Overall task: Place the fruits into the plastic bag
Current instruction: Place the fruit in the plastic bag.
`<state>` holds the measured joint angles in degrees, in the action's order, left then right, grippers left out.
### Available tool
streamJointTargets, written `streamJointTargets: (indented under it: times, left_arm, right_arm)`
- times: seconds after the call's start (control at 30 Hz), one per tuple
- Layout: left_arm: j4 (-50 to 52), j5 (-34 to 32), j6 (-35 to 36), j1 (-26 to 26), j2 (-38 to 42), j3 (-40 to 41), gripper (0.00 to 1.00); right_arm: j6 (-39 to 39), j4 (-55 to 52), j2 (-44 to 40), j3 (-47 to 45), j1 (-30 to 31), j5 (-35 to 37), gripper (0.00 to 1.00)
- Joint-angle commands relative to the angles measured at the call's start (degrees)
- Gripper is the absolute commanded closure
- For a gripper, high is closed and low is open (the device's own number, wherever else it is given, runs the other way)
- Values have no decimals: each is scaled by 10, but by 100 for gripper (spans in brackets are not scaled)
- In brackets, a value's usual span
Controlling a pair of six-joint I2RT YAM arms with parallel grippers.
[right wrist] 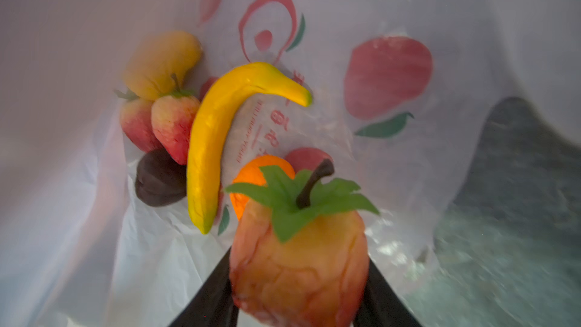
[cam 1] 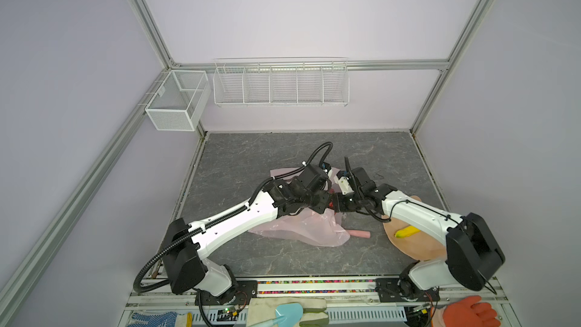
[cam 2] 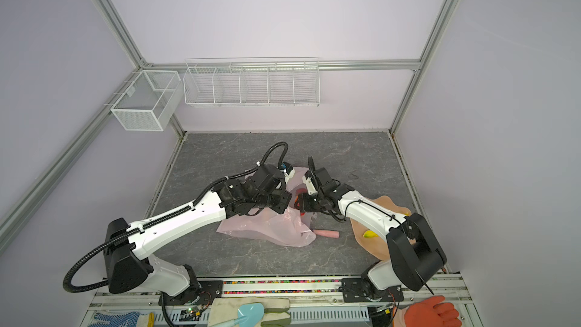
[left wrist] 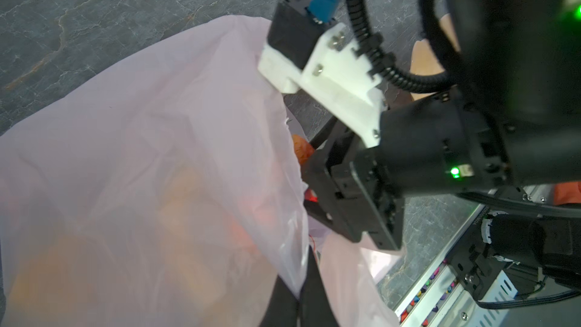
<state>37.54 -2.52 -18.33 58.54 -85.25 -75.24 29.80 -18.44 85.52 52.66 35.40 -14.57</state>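
Observation:
The pale-pink plastic bag (cam 1: 298, 231) (cam 2: 267, 228) lies mid-table. My left gripper (left wrist: 306, 278) is shut on a fold of the bag's rim and holds it up. My right gripper (right wrist: 300, 254) is inside the bag's mouth, shut on a big orange-red strawberry (right wrist: 301, 281) with green leaves. Deeper in the bag lie a yellow banana (right wrist: 213, 139), two strawberries (right wrist: 173, 127), a yellow-orange fruit (right wrist: 160, 61), a dark brown fruit (right wrist: 157, 180) and an orange (right wrist: 248, 177). Another banana (cam 1: 407, 232) (cam 2: 370, 234) rests on the tan plate (cam 1: 418, 246).
A pink handle (cam 1: 360, 233) sticks out from under the bag towards the plate. An orange-red glove (cam 1: 468, 313), a light-blue scoop (cam 1: 287, 311) and other gloves lie on the front rail. White wire baskets (cam 1: 279, 84) hang on the back wall.

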Motion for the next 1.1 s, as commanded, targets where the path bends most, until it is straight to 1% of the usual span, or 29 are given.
streamJointTargets:
  times: [0.0,0.2,0.3,0.33,0.37,0.4,0.47,0.5,0.57,0.67,0.77,0.97,1.07]
  left_arm:
    - [0,-1,5,3,-4,-19,100]
    - [0,-6,8,3,-3,-21,100]
    - [0,-10,8,3,-1,-20,100]
    - [0,-12,8,3,0,-19,100]
    - [0,-14,8,3,1,-18,100]
    - [1,-15,8,3,3,-17,100]
    - [1,-20,8,3,7,-14,100]
    - [0,-22,8,3,9,-12,100]
    - [0,-26,8,3,14,-8,100]
    - [-1,-32,7,2,17,-3,100]
    - [-1,-36,5,2,17,0,100]
    - [-3,-47,-1,1,20,7,100]
    - [-3,-48,-2,1,19,10,100]
  right_arm:
    - [70,68,40,21,21,-32,71]
    - [139,99,128,66,64,-61,69]
    - [170,116,157,81,75,-81,62]
    - [181,124,162,82,76,-89,57]
    - [187,126,165,84,77,-95,47]
    - [189,119,166,86,78,-96,41]
    - [191,111,161,86,78,-95,23]
    - [190,108,156,85,78,-96,16]
    - [187,95,145,84,77,-96,10]
    - [179,73,121,79,75,-88,3]
    - [171,47,93,72,69,-80,1]
    - [160,0,30,44,46,-67,8]
    - [146,-36,8,39,33,-62,8]
